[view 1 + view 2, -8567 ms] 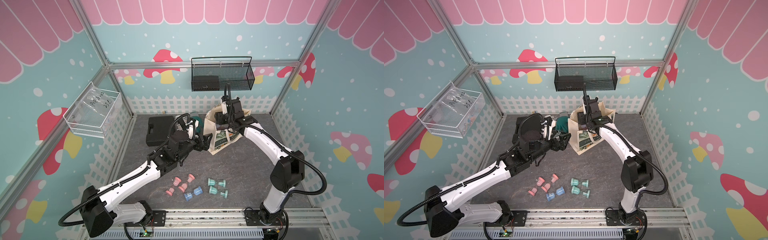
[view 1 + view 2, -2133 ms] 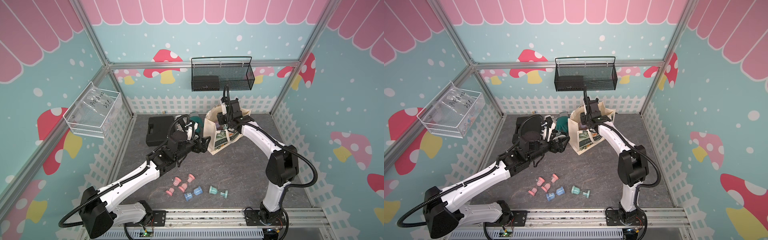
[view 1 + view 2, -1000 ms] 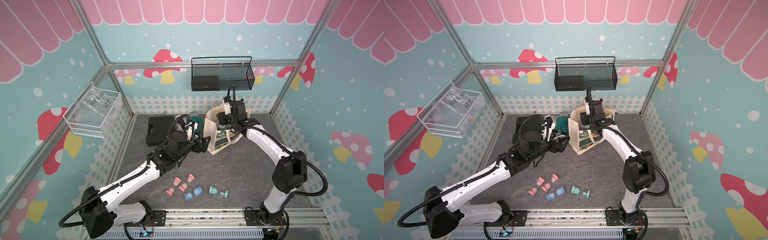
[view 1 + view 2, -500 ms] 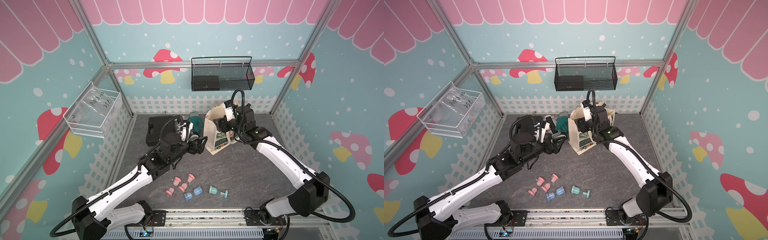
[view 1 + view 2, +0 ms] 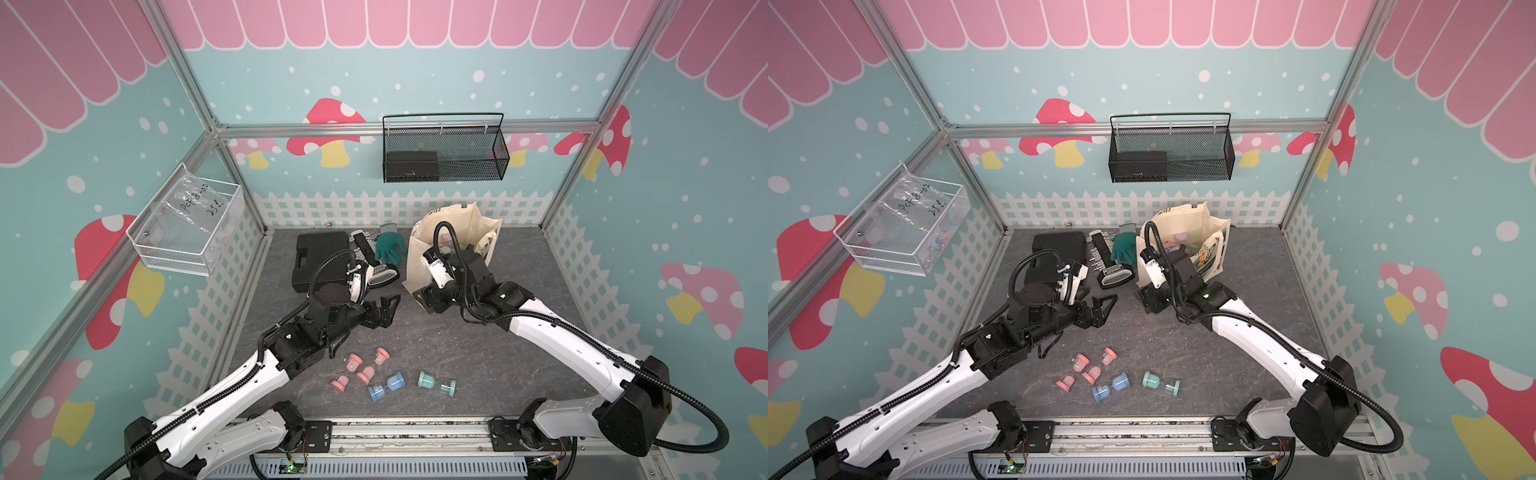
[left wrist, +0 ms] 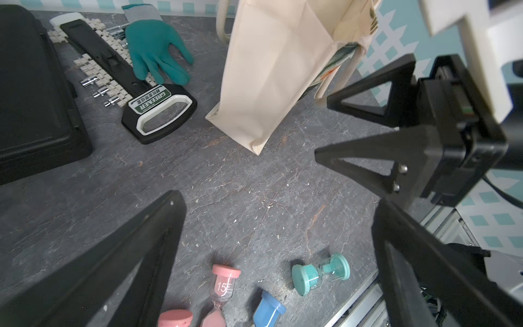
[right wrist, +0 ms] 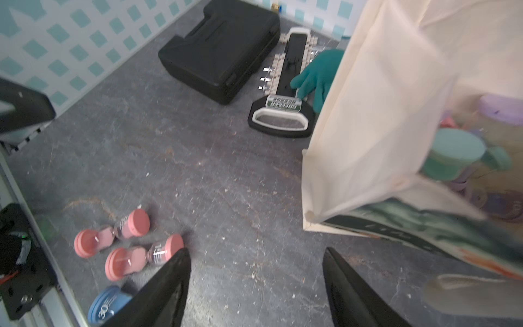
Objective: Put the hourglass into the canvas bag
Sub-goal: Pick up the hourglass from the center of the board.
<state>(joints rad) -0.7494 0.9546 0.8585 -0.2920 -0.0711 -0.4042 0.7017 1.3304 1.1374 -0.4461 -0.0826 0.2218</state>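
The cream canvas bag (image 5: 453, 245) (image 5: 1183, 241) stands open at the back of the table, with a teal hourglass (image 7: 452, 153) and a purple one (image 7: 501, 109) inside. Several hourglasses lie near the front edge: a teal one (image 5: 436, 382) (image 6: 319, 273), a blue one (image 5: 386, 386) and pink ones (image 5: 365, 370) (image 7: 141, 257). My right gripper (image 5: 430, 301) (image 7: 256, 252) is open and empty, well above the table in front of the bag's near corner. My left gripper (image 5: 384, 309) (image 6: 277, 226) is open and empty too, left of the bag and behind the hourglasses.
A black case (image 5: 318, 259), a black tool holder with bits (image 5: 374, 262) and a green glove (image 5: 388, 247) lie left of the bag. A black wire basket (image 5: 444, 149) hangs on the back wall and a clear bin (image 5: 187, 228) on the left wall.
My right gripper came out of the bag's mouth, moved in front of the bag and opened wider. The left gripper drew back from the bag. One teal hourglass left the floor earlier.
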